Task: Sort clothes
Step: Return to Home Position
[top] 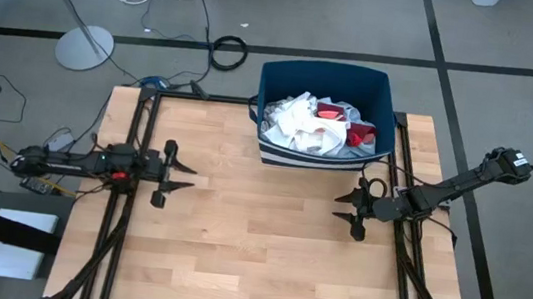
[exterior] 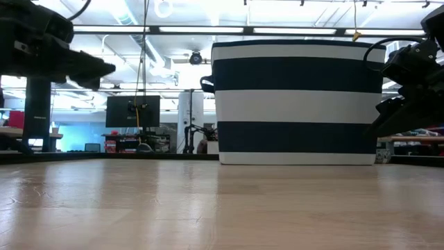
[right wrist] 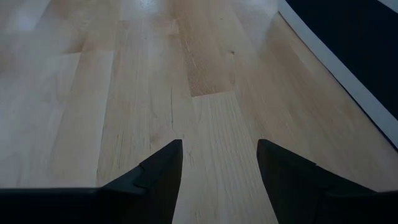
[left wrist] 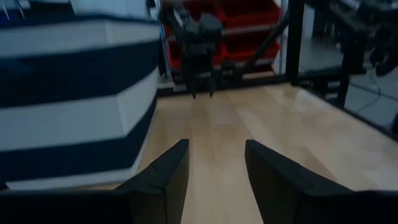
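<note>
- Clothes (top: 312, 125) lie heaped inside the striped bin (top: 326, 70); in the high view most pieces are white (top: 293, 119), and two small red pieces (top: 360, 133) show on the side nearer the right arm.
- No garment shows on the counter (top: 255, 249); all the fabric I can see is within the bin walls.
- The bin is dark blue with white bands. It stands at the far edge of the counter, on the right half, and part of it reaches over that edge.
- In the low view the bin (exterior: 298, 104) stands upright on the wooden counter (exterior: 222, 208), and its wall hides the clothes.
- The left arm (top: 104, 163) lies low over the left edge of the counter and points toward the middle. The left jaws are apart and hold nothing, well apart from the bin.
- In the left wrist view the two dark fingers (left wrist: 165, 177) have bare wood between them, with the bin wall (left wrist: 68, 106) beside them.
- The right arm (top: 448, 192) comes in from the right edge. The right jaws are apart and empty, near the bin's front corner but not touching it.
- The right wrist view shows its fingers (right wrist: 158, 177) over bare boards (right wrist: 124, 74), with the bin's lower edge (right wrist: 348, 43) to one side.
</note>
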